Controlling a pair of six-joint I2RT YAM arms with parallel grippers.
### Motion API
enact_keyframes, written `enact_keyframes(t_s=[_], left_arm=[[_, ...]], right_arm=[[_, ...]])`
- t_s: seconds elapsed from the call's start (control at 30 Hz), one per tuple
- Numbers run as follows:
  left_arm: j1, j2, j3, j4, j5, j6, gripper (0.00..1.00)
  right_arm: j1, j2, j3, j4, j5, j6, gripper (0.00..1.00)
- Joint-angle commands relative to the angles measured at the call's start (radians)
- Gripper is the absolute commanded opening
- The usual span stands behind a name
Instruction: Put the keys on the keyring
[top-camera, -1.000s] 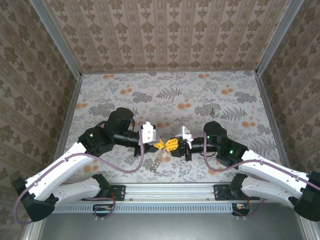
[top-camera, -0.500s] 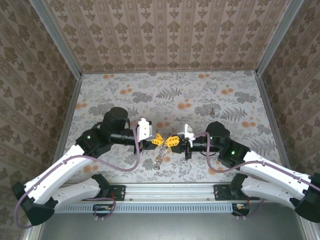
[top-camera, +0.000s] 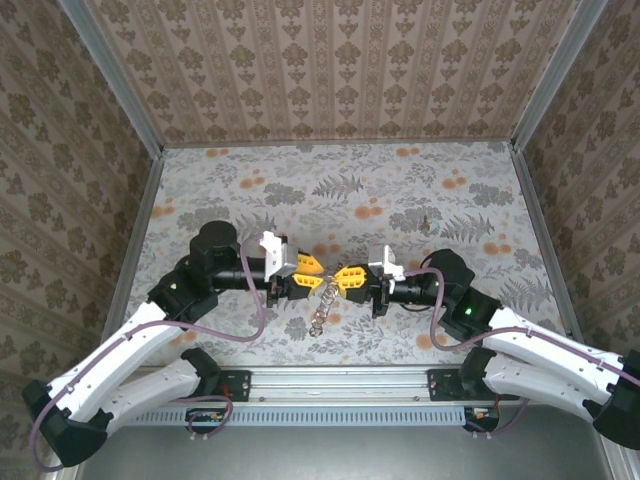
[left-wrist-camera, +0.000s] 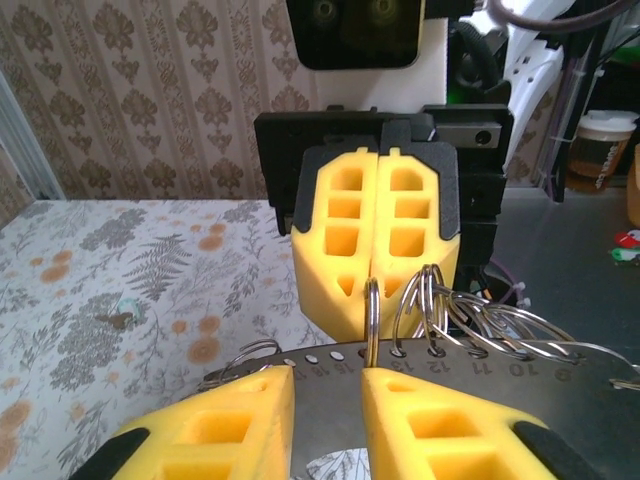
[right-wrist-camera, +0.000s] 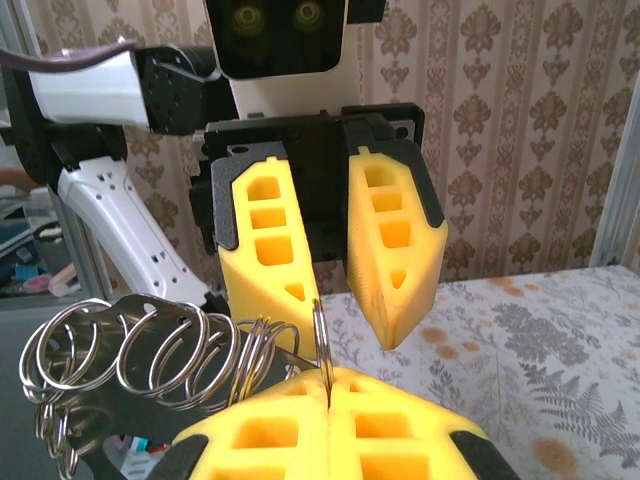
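A small dark piece (top-camera: 428, 222) lies on the floral bench (top-camera: 420, 190), well apart from both arms. The keyring (top-camera: 320, 300) hangs between them (a numbered metal strip strung with steel split rings). The right pincer (right-wrist-camera: 325, 385) is clenched on one upright ring, hiding its lower arc. The left pincer (left-wrist-camera: 328, 385) is released, fingers parted beside the strip.

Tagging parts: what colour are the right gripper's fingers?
Yellow; the fingers show best in the left wrist view.

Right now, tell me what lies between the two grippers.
The keyring, a bunch of metal rings, sits in the gap between the left gripper and the right gripper; the top external view shows it.
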Motion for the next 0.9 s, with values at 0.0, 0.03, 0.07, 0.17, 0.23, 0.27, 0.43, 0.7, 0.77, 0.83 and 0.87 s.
enact_keyframes(t_s=[0.0, 0.03, 0.07, 0.17, 0.23, 0.27, 0.43, 0.7, 0.77, 0.83, 0.87], left_arm=[[0.000, 0.004, 0.000, 0.076, 0.061, -0.039, 0.27], [-0.002, 0.010, 0.004, 0.075, 0.064, -0.039, 0.26], [-0.006, 0.016, 0.005, 0.072, 0.065, -0.037, 0.26], [-0.016, 0.031, 0.011, 0.068, 0.059, -0.028, 0.18], [-0.021, 0.038, 0.013, 0.073, 0.057, -0.025, 0.15], [-0.023, 0.040, 0.013, 0.078, 0.057, -0.025, 0.14], [-0.027, 0.042, 0.014, 0.089, 0.048, -0.023, 0.12], [-0.026, -0.018, -0.001, 0.113, 0.036, -0.042, 0.15], [-0.026, -0.015, 0.004, 0.109, 0.042, -0.045, 0.14], [-0.029, -0.013, 0.005, 0.105, 0.044, -0.045, 0.09], [-0.031, -0.011, 0.006, 0.106, 0.046, -0.044, 0.09]], right_arm=[[0.005, -0.002, -0.016, 0.126, 0.012, 0.037, 0.00], [0.004, 0.003, -0.017, 0.137, 0.009, 0.042, 0.00], [0.005, 0.005, -0.019, 0.145, 0.008, 0.046, 0.00], [0.006, 0.013, -0.020, 0.157, 0.000, 0.048, 0.00], [0.007, 0.014, -0.022, 0.155, -0.005, 0.045, 0.00], [0.007, 0.016, -0.024, 0.153, -0.008, 0.043, 0.00], [0.007, 0.015, -0.029, 0.127, -0.019, 0.029, 0.00], [0.006, 0.002, -0.040, 0.097, -0.007, 0.012, 0.00], [0.006, 0.005, -0.042, 0.099, -0.005, 0.012, 0.00], [0.006, 0.008, -0.040, 0.096, -0.006, 0.013, 0.00], [0.006, 0.009, -0.040, 0.094, -0.006, 0.013, 0.00]])
